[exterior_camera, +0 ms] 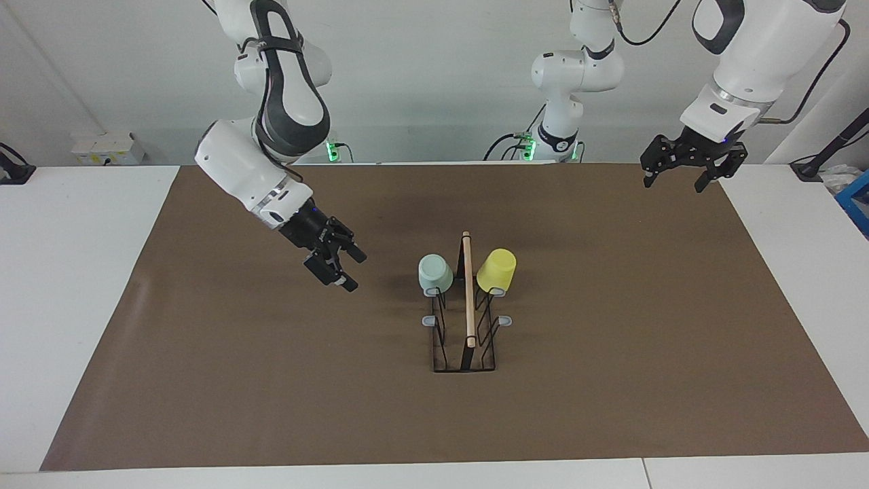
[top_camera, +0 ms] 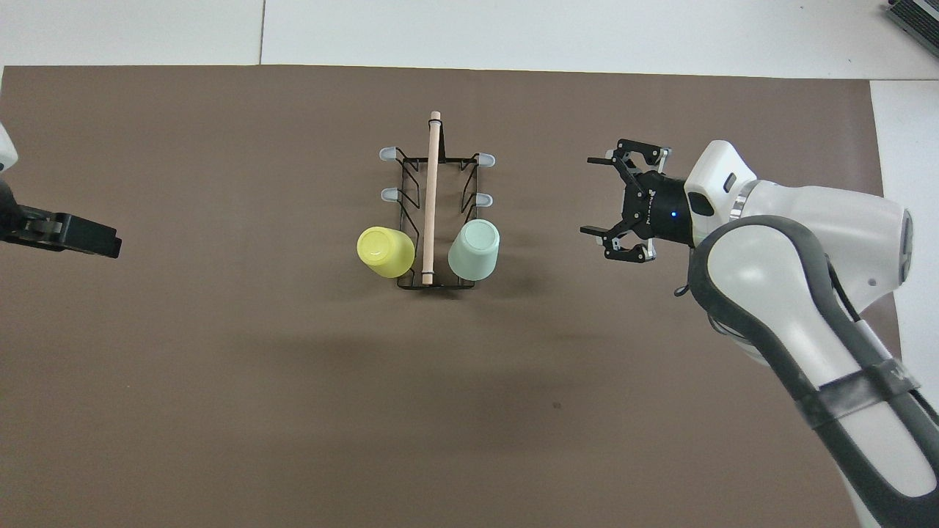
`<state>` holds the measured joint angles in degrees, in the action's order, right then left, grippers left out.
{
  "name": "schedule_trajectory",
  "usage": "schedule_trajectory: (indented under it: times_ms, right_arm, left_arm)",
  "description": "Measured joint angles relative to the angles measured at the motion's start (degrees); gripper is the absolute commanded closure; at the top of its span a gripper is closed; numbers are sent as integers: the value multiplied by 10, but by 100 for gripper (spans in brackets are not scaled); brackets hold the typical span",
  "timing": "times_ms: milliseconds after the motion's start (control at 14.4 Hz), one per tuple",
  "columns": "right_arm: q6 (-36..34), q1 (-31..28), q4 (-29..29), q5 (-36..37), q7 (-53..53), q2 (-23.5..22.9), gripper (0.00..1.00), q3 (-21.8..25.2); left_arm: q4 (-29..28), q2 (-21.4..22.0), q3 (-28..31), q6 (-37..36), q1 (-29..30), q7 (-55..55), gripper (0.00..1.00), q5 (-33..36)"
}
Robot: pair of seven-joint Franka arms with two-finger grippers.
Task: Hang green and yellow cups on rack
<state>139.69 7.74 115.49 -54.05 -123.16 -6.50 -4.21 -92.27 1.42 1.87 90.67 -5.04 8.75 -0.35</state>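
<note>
we see the rack (exterior_camera: 465, 319) standing near the middle of the brown mat (exterior_camera: 204, 380), well away from every edge of the table (exterior_camera: 81, 285), its wooden handle (exterior_camera: 468, 288) running from the robots' edge toward the edge farthest from them. both cups are hung mouth-down on the pair of prongs nearest the robots' edge: the green cup (exterior_camera: 434, 273) on the side toward the right arm's end of the table, the yellow cup (exterior_camera: 496, 269) on the side toward the left arm's end. the four other prongs, with their grey tips (exterior_camera: 429, 320), stand bare.

our right gripper (exterior_camera: 351, 269) hangs in the air over bare mat, apart from the green cup on the right arm's side of the rack, touching nothing. its claw is spread wide and holds nothing; in the overhead view (top_camera: 600, 194) the two fingers gape toward the rack.

our left gripper (exterior_camera: 672, 182) hangs over the mat's side at the left arm's end, well apart from the rack. its claw too is spread and carries nothing.
</note>
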Motion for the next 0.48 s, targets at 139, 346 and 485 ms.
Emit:
schedule_trajectory:
  times_ms: [139, 346, 485]
  right_arm:
    - [-25, -18, 0, 67, 0, 0, 0, 0]
    - [-64, -39, -1, 169, 4, 4, 0, 2]
    - [-92, -55, -3, 236, 12, 13, 0, 2]
  left_arm:
    - [0, 0, 0, 0, 0, 0, 0, 0]
    - [0, 0, 0, 0, 0, 0, 0, 0]
    - [0, 0, 0, 0, 0, 0, 0, 0]
